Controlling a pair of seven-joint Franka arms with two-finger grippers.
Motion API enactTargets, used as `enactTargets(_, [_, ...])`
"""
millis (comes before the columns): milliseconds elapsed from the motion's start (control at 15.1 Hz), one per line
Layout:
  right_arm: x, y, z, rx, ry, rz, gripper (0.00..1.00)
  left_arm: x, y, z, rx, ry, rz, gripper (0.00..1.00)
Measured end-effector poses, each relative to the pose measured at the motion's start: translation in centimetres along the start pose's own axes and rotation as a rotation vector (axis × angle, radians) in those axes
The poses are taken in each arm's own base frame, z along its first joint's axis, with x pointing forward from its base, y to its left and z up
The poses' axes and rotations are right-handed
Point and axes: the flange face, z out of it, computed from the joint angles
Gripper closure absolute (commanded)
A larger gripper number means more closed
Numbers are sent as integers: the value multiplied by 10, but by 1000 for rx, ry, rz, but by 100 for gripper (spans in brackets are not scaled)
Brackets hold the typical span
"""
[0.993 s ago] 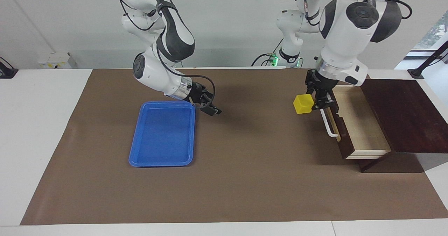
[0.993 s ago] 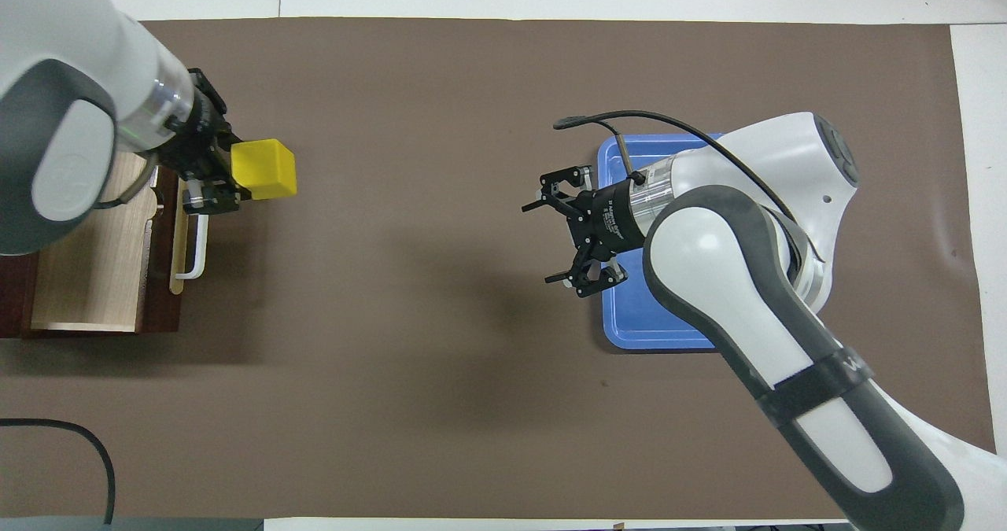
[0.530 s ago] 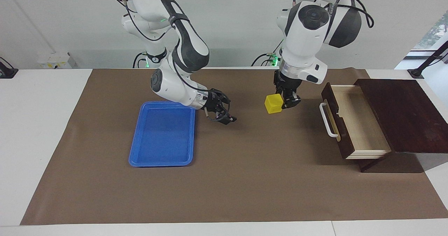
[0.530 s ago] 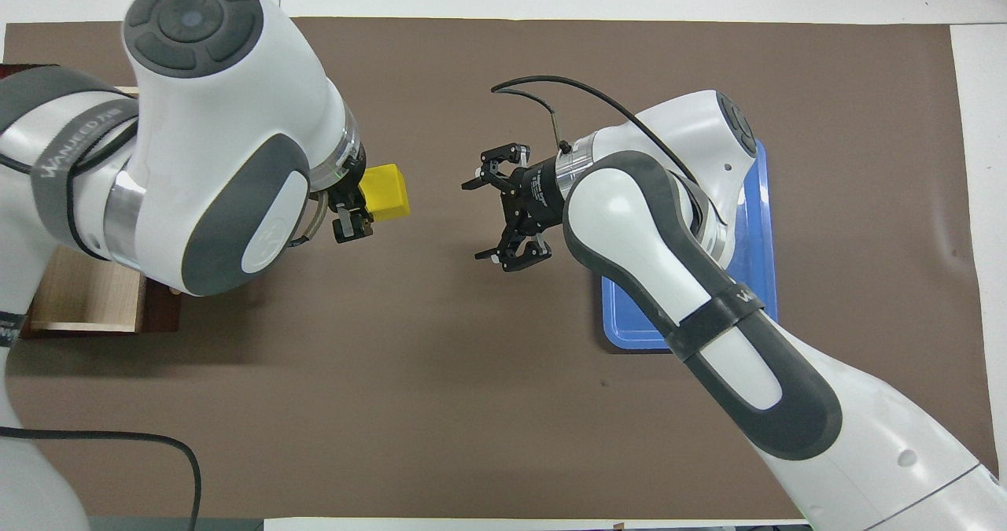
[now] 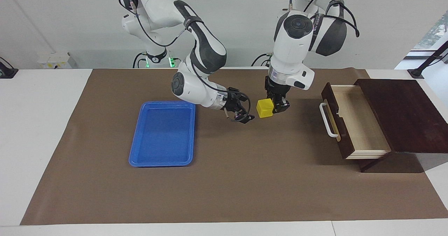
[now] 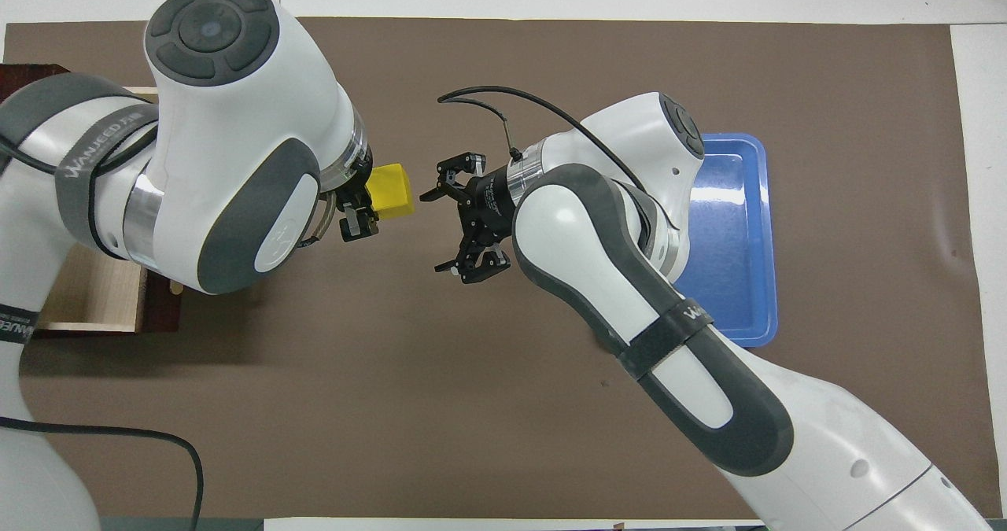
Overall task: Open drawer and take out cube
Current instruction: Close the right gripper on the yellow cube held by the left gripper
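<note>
Your left gripper [image 5: 276, 106] has its fingers clenched on the cube [image 5: 265, 108], held up over the mid surface with the drawer [image 5: 353, 120] standing open. Your right gripper [image 5: 241, 116] waits just beside it, fingers spread (a handover, likely): bring them around the cube.

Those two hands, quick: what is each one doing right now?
Left hand: closed on the yellow cube, up over the mat.
Right hand: open, empty, just beside the cube.

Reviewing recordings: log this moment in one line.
drawer: open | left gripper: holds cube above mat | right gripper: open beside cube
</note>
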Motion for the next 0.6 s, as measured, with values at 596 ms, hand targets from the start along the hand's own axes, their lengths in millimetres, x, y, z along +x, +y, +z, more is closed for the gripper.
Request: enactTargets(596, [-12, -16, -11, -11, -7, 38, 0, 0, 0, 5, 2, 2, 1, 100])
